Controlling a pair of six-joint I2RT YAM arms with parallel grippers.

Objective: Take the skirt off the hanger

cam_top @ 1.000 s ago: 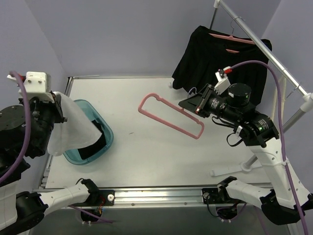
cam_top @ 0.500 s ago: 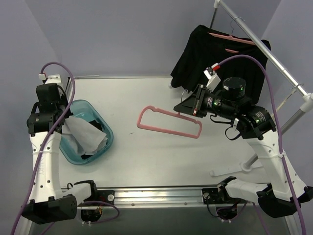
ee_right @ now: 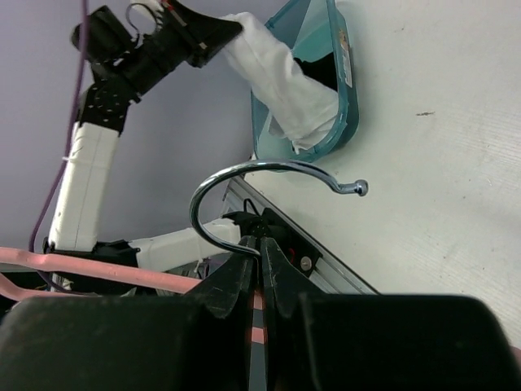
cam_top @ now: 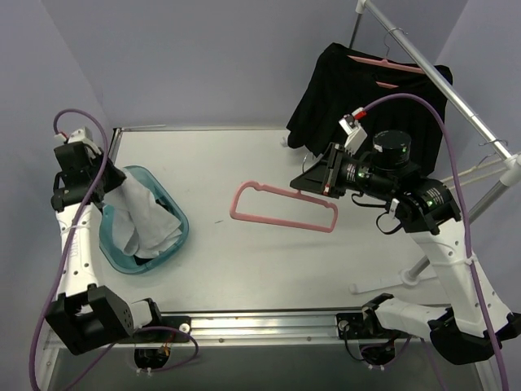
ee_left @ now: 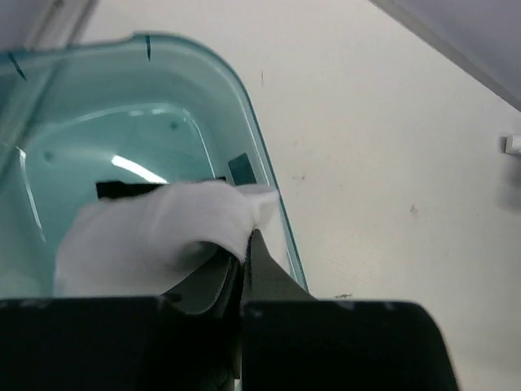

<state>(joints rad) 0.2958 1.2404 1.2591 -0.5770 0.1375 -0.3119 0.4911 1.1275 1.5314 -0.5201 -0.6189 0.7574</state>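
The white skirt (cam_top: 142, 216) is already off the pink hanger (cam_top: 281, 221) and drapes into the teal bin (cam_top: 184, 220) by the left edge of the table (cam_top: 244, 269), so only letting it go seems left. The left end effector (ee_left: 247, 244) is clenched on its top corner, and the right end effector (ee_right: 260, 248) is clenched on the hanger's metal hook above the table's middle. The dark item under the skirt in the bin is too hidden to identify.

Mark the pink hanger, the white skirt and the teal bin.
pink hanger (cam_top: 281, 221): top external view, lower bar.
white skirt (cam_top: 142, 216): top external view, middle of the bunched cloth.
teal bin (ee_left: 224, 114): left wrist view, inner side wall.
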